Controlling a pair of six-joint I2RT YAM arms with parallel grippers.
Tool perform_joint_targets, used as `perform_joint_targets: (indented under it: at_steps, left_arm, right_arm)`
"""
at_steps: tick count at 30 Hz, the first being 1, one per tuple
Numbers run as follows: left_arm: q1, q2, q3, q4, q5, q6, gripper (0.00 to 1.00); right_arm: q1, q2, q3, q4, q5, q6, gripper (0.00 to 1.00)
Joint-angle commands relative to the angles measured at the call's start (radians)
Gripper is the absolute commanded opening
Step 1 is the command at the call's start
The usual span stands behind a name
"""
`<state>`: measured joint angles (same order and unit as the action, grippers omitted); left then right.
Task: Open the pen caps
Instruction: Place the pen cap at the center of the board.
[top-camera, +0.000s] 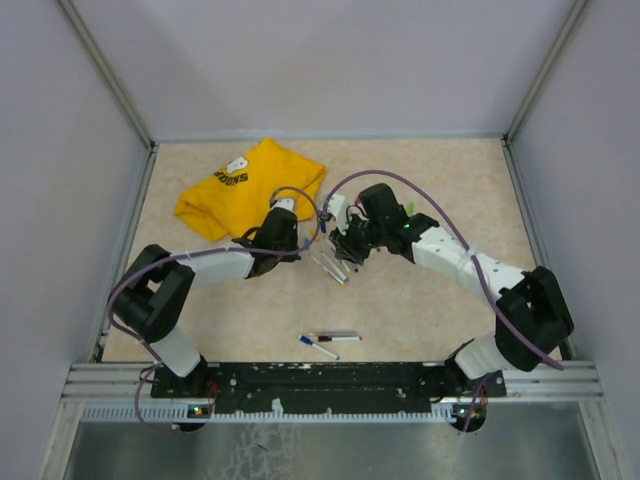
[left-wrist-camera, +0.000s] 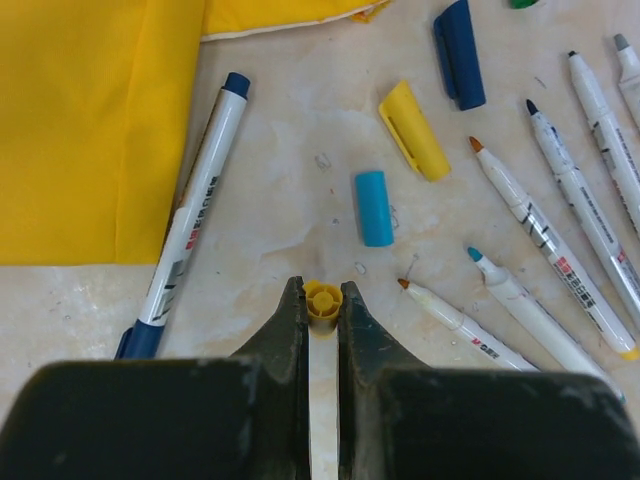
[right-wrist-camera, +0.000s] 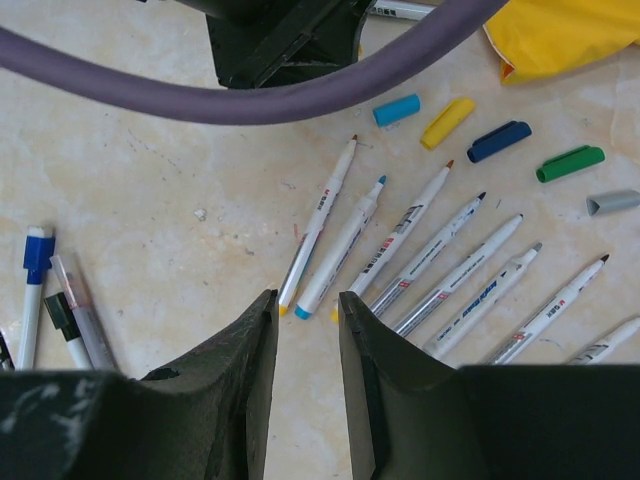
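My left gripper (left-wrist-camera: 323, 293) is shut on a stubby yellow pen cap (left-wrist-camera: 323, 302), its round end showing between the fingertips just above the table. Loose pen caps lie ahead of it: light blue (left-wrist-camera: 374, 207), yellow (left-wrist-camera: 413, 130) and dark blue (left-wrist-camera: 460, 53). In the right wrist view green (right-wrist-camera: 569, 163) and grey (right-wrist-camera: 612, 202) caps continue that row. Several uncapped pens (right-wrist-camera: 400, 235) lie side by side. My right gripper (right-wrist-camera: 305, 300) stands open and empty just short of their coloured rear ends. Both grippers meet mid-table (top-camera: 325, 240).
A yellow T-shirt (top-camera: 250, 185) lies at the back left, close to the caps. One pen with a blue cap (left-wrist-camera: 195, 215) rests beside the shirt. More capped pens lie near the front edge (top-camera: 330, 342) and at the left of the right wrist view (right-wrist-camera: 35, 290). A purple cable (right-wrist-camera: 250, 100) arcs overhead.
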<state>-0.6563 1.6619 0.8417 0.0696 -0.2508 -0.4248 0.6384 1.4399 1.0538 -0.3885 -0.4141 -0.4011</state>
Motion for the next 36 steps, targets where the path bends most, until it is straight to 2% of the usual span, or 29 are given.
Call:
perform_joint_targets:
  at_steps: [1,16,21,24,32,36]
  left_arm:
    - [0.024,0.036,0.04,-0.039,0.041,0.007,0.08]
    - [0.053,0.044,0.04,-0.04,0.075,-0.005,0.35]
    - [0.055,0.035,0.033,-0.035,0.085,-0.004,0.37]
    - [0.055,-0.004,0.0,0.004,0.096,0.004,0.38]
    - [0.055,-0.202,-0.16,0.164,0.143,0.068,0.52]
    - [0.055,-0.263,-0.195,0.168,0.147,0.087,0.53]
  right_arm:
    - [-0.006,-0.03,0.003,0.02,-0.015,-0.013,0.31]
    - [-0.006,-0.032,0.003,0.017,-0.021,-0.015,0.31]
    - [-0.006,-0.032,0.003,0.017,-0.024,-0.015,0.31]
    - [-0.007,-0.034,0.003,0.017,-0.024,-0.015,0.31]
    - [-0.008,-0.034,0.002,0.016,-0.032,-0.018,0.3]
    - [-0.008,-0.035,0.003,0.013,-0.039,-0.021,0.3]
